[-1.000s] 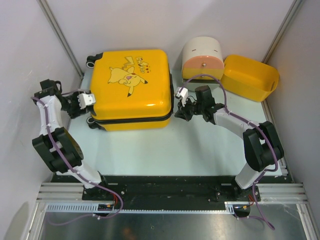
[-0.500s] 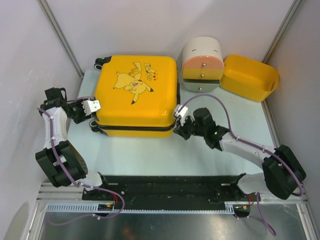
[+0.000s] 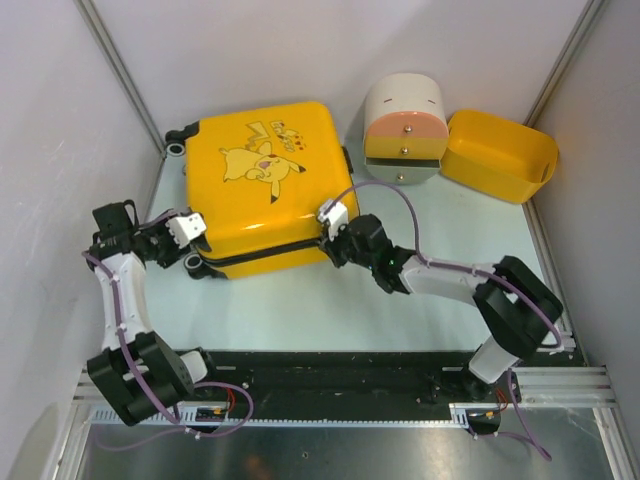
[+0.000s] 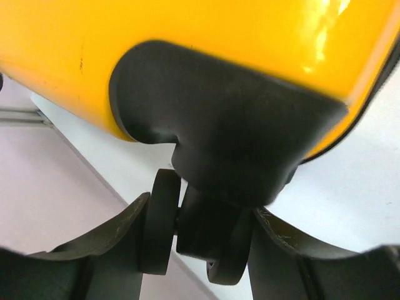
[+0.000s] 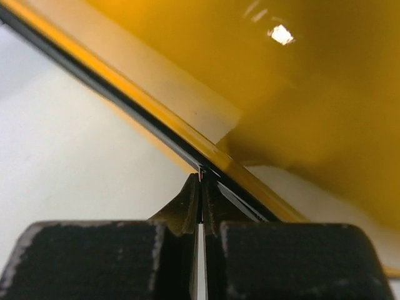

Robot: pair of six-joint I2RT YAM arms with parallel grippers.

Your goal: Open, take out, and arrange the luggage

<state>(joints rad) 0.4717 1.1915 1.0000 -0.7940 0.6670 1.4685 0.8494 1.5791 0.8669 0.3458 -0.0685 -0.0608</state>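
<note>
The luggage (image 3: 265,180), a yellow hard-shell suitcase with a Pikachu print, lies flat at the back left of the table, turned askew. My left gripper (image 3: 188,243) is at its near-left corner. In the left wrist view the fingers (image 4: 125,231) press on both sides of the black twin wheel (image 4: 161,225) under the yellow shell (image 4: 187,37). My right gripper (image 3: 335,240) is shut at the near-right corner. Its tips (image 5: 201,178) touch the black zipper trim (image 5: 125,103); whether they pinch a pull does not show.
A cream-and-orange drawer cabinet (image 3: 403,120) stands at the back, right of the suitcase. A plain yellow bin (image 3: 498,155) lies beside it at the far right. Grey walls close in on both sides. Pale table surface (image 3: 400,310) lies in front.
The suitcase has swung round, its near edge now slanting up to the right. The left jaws have narrowed onto the wheel. The right gripper has moved left and nearer along the zipper.
</note>
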